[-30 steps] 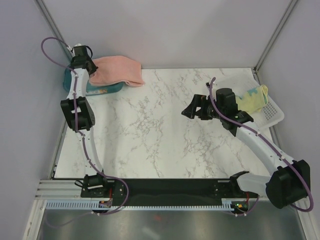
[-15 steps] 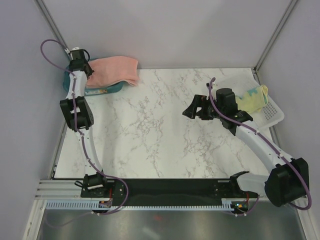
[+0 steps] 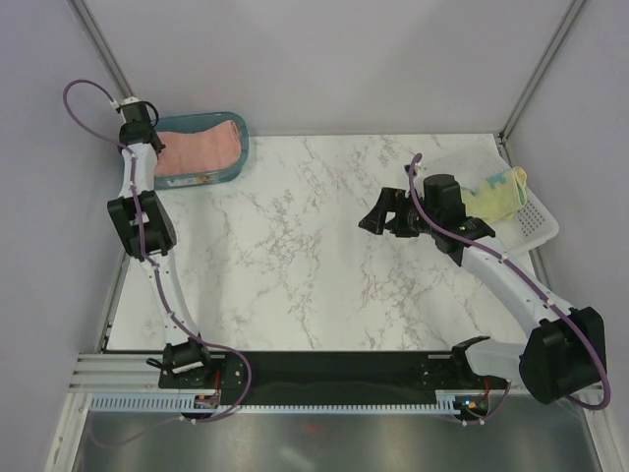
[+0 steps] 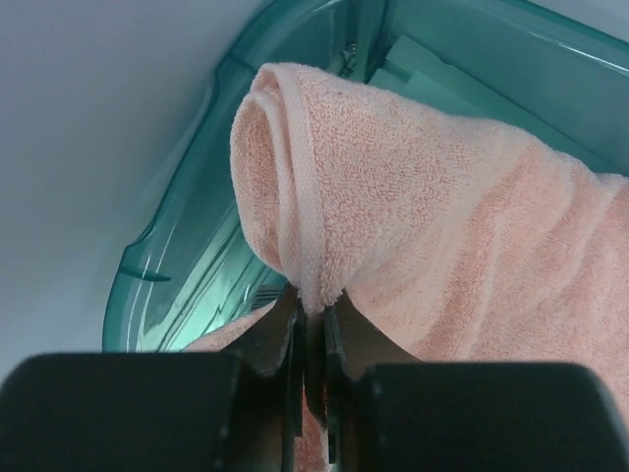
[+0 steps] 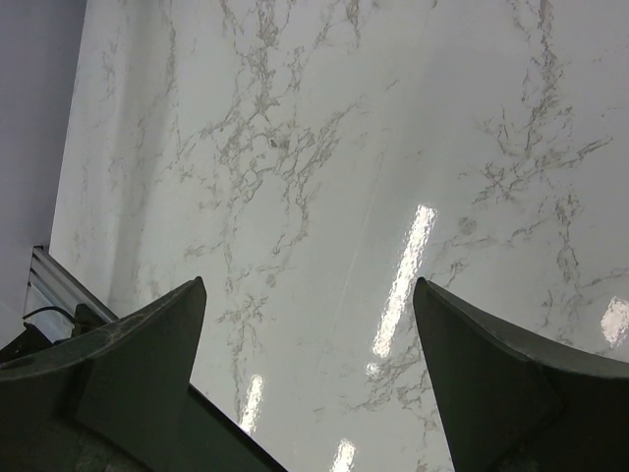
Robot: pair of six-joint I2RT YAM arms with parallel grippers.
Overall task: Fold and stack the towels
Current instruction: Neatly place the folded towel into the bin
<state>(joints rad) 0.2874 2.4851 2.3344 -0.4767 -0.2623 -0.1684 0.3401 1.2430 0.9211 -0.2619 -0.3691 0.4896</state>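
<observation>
The folded salmon-pink towel [image 3: 201,147] lies inside the teal bin [image 3: 239,147] at the table's back left. My left gripper [image 3: 154,145] is at the towel's left end and is shut on its hem. In the left wrist view the jaws [image 4: 313,300] pinch a rolled edge of the pink towel [image 4: 442,226] above the bin's wall [image 4: 187,246]. A pale yellow towel [image 3: 501,192] hangs crumpled in the white basket [image 3: 536,231] at the right. My right gripper [image 3: 378,218] hovers open over the marble just left of the basket, and the right wrist view shows nothing between its fingers [image 5: 307,285].
The marble table [image 3: 295,265] spreads between the two arms. Grey walls close in at the left, back and right. The arm bases sit on a black rail [image 3: 324,369] at the near edge.
My left gripper has drawn back to the left with the pink towel. The towel, which hung over the bin's right rim, now lies within the bin. The right arm has not moved.
</observation>
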